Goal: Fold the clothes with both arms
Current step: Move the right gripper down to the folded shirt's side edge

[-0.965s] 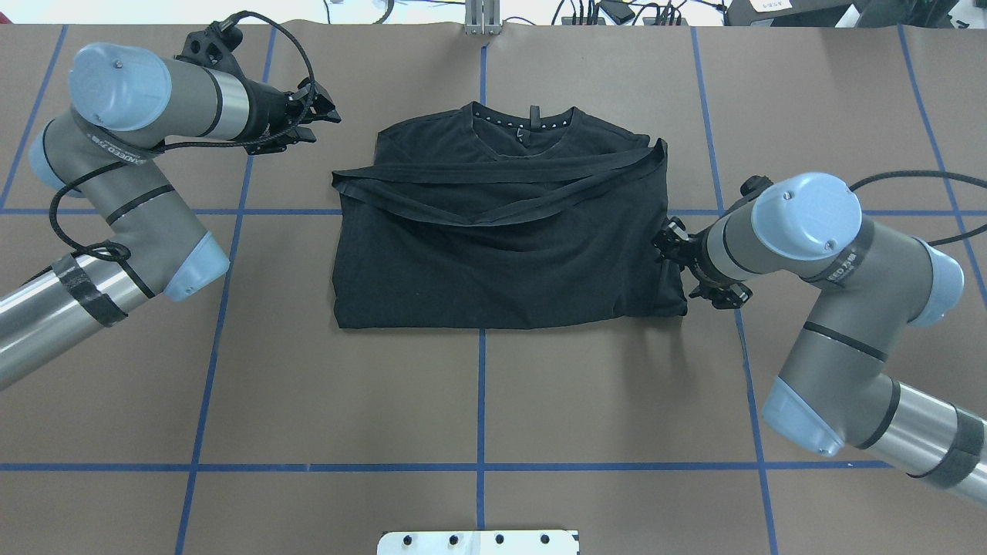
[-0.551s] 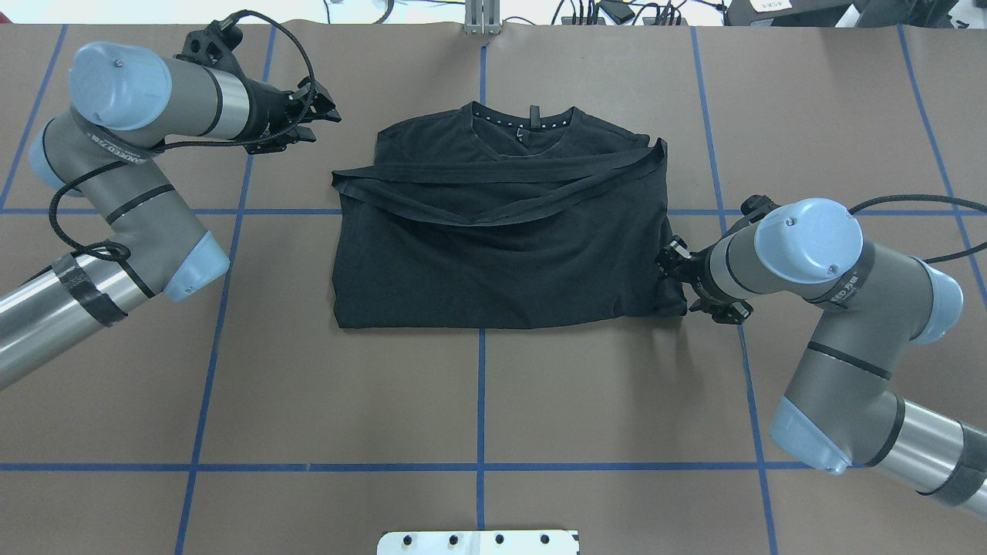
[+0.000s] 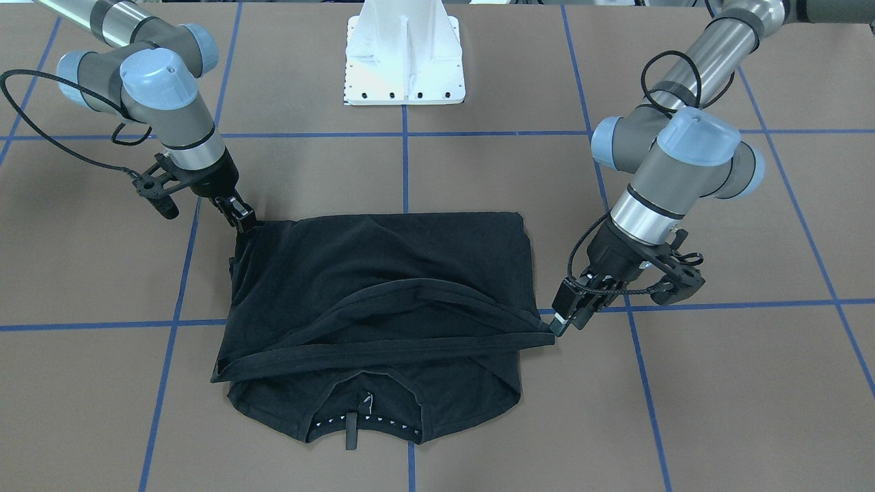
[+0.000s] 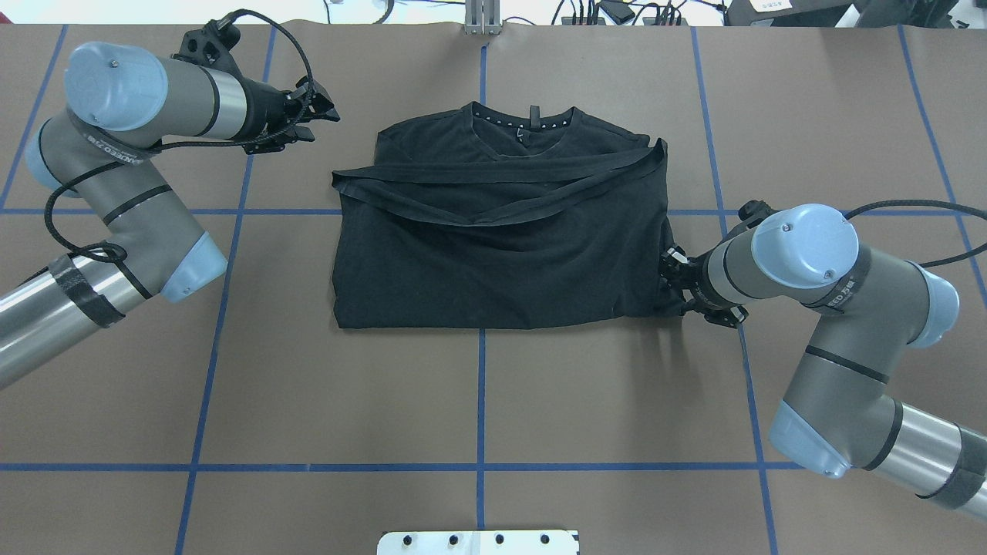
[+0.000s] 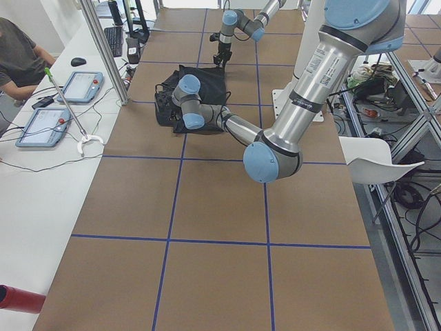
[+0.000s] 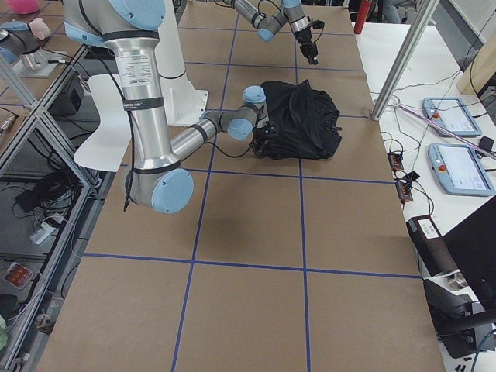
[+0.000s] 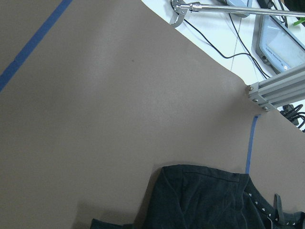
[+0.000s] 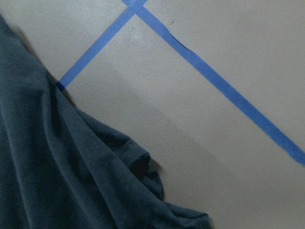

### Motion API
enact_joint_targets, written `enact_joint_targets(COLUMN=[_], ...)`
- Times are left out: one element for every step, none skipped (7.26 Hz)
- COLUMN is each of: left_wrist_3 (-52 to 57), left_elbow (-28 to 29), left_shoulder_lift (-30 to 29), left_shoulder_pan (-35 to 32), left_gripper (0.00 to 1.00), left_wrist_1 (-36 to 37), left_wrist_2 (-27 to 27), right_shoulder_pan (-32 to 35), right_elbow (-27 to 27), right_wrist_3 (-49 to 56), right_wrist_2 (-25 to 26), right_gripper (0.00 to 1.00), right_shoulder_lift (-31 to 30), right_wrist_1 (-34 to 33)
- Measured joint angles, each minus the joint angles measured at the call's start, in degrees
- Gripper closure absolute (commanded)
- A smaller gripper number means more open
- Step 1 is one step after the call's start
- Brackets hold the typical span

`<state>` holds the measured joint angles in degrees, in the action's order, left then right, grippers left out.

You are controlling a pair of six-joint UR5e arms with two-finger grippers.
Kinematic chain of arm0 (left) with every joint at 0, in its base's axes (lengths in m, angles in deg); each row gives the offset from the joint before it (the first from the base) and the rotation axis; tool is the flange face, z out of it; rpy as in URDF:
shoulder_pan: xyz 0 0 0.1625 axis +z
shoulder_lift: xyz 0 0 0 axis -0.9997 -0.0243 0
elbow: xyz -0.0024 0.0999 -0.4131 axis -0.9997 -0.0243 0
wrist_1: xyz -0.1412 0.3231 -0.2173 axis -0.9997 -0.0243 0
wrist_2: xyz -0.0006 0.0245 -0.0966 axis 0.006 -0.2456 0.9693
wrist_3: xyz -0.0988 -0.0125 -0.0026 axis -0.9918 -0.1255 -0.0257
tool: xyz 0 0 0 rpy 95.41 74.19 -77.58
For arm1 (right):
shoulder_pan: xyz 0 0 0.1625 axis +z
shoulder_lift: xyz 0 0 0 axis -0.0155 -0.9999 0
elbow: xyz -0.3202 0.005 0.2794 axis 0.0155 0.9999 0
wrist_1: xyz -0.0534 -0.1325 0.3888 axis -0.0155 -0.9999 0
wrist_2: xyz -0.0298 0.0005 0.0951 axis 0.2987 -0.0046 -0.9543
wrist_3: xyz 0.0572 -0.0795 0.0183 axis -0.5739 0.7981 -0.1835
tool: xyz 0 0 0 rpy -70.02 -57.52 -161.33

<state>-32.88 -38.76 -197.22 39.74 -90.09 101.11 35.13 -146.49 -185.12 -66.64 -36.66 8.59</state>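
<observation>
Right gripper (image 3: 240, 220) advanced; front view shows it touching T-shirt (image 3: 383, 287).

I can't tell if the right gripper (image 3: 243, 220) is clamped. Its tips sit against the T-shirt (image 3: 383, 273) at its near right corner, the right arm (image 4: 779, 254) covers them from overhead, and the side views are too small. Both wrist views crop the T-shirt at the frame edge.
</observation>
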Motion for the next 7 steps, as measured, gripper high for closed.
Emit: enact_joint_targets(left_wrist_3=[0.0, 0.0, 0.0, 0.0, 0.0, 0.0, 0.0], left_elbow=[-0.3, -0.5, -0.5, -0.5, -0.6, -0.6, -0.6], left_shoulder_lift=[0.0, 0.0, 0.0, 0.0, 0.1, 0.1, 0.0], left_shoulder_pan=[0.0, 0.0, 0.0, 0.0, 0.0, 0.0, 0.0], left_gripper=[0.43, 0.43, 0.43, 0.43, 0.43, 0.43, 0.43], left_wrist_1=[0.3, 0.5, 0.6, 0.6, 0.6, 0.6, 0.6], left_wrist_2=[0.0, 0.0, 0.0, 0.0, 0.1, 0.1, 0.1], right_shoulder_pan=[0.0, 0.0, 0.0, 0.0, 0.1, 0.1, 0.1], right_elbow=[-0.1, -0.3, -0.5, -0.9, -1.9, -4.2, -6.5], right_wrist_3=[0.1, 0.2, 0.3, 0.5, 0.6, 0.6, 0.6], right_wrist_2=[-0.1, -0.2, -0.5, -1.2, -2.5, -3.6, -4.3], right_gripper=[1.00, 1.00, 1.00, 1.00, 1.00, 1.00, 1.00], right_shoulder_lift=[-0.1, -0.3, -0.6, -0.9, -1.6, -3.2, -5.1], right_wrist_1=[0.0, 0.0, 0.0, 0.1, 0.1, 0.1, 0.0])
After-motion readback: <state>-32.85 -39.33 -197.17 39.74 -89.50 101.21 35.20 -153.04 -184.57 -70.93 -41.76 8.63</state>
